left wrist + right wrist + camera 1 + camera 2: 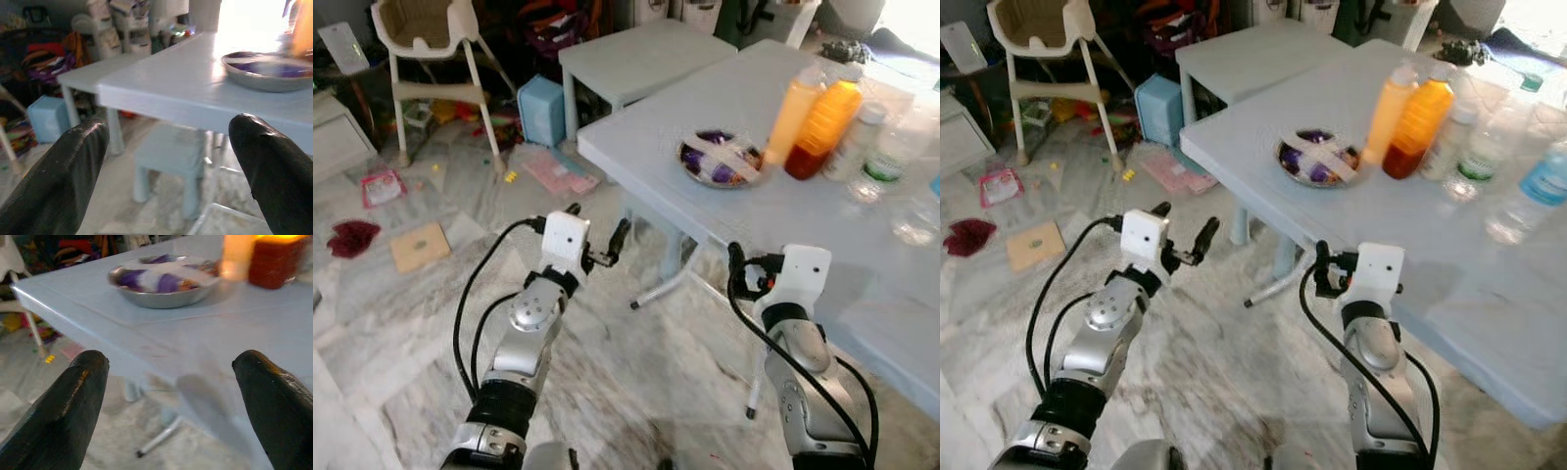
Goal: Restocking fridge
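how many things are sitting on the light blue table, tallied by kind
Orange juice bottles: 2
Clear plastic water bottles: 3
Round metal bowl of wrapped items: 1
Total: 6, all on the light blue table

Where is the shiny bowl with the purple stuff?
The metal bowl sits on the pale blue table, near its front edge, just left of the two orange bottles, ahead of the right gripper.
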